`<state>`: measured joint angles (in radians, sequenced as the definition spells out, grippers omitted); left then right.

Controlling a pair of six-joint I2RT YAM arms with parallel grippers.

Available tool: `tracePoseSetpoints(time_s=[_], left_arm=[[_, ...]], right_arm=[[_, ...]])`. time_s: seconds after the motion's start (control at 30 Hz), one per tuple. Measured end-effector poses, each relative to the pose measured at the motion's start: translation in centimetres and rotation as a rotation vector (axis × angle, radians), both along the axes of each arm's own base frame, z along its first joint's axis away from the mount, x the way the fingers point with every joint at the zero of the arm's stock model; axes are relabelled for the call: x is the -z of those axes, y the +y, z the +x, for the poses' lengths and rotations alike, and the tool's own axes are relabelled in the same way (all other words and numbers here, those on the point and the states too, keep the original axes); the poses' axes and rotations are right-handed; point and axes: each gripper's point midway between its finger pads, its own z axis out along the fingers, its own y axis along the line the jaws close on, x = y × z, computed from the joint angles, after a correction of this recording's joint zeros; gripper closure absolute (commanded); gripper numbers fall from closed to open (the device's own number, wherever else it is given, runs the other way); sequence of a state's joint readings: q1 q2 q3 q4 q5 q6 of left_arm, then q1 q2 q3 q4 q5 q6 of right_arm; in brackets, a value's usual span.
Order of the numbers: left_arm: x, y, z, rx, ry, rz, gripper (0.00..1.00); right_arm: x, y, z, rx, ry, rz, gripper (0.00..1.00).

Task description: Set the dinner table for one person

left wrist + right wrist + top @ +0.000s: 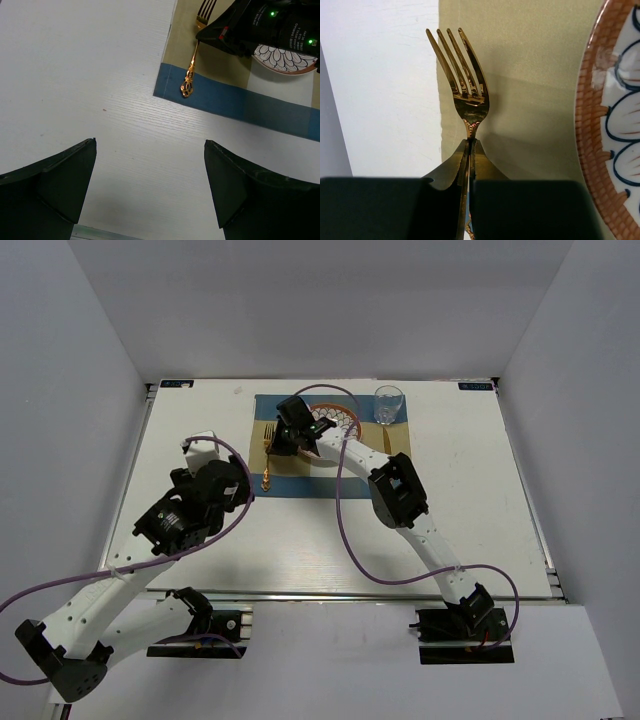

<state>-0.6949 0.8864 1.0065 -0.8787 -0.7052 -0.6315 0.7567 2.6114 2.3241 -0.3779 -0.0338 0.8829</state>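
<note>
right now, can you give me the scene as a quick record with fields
right tool: shut on the fork's neck
left tool: open, empty, over bare dinner table
fork: on the placemat, left of the plate
glass: upright, at the placemat's far right corner

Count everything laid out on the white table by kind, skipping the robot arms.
Blue-and-beige cloth placemat: 1
Round patterned plate with brown rim: 1
Clear drinking glass: 1
Gold metal fork: 1
Gold utensil right of the plate, kind unclear: 1
Total: 5
</note>
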Motion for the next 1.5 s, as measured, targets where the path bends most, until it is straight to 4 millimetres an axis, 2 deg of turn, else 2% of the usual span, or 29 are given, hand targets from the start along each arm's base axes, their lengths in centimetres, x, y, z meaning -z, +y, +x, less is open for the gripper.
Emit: tracePoseSetpoints(time_s=[0.37,0.67,1.27,1.37,1.5], left_arm=[[0.0,-0.3,0.2,0.018,0.0,-0.008,0.02],[0.0,-0.5,0.2,0.036,0.003,-0.009,0.02],[0.0,-0.9,0.2,0.059,-0.001,-0.018,0.02],[0.0,-0.9,0.1,0.06,-0.001,-0.018,0.02],[0.0,-0.9,0.1,0.062,0.0,-0.018,0.02]], right_arm=[[-0.2,0.0,0.5,-0.008,-0.029,-0.004,1.0],[2.1,0.0,0.6,-0.006,-0.013,-0.019,1.0],[2.0,0.0,1.2,0.057,-0.008,-0.003,0.97],[2.0,0.0,1.3,0.063,-0.009,-0.003,0.95],[2.0,0.1,1.2,0.065,-0.009,-0.002,0.81]])
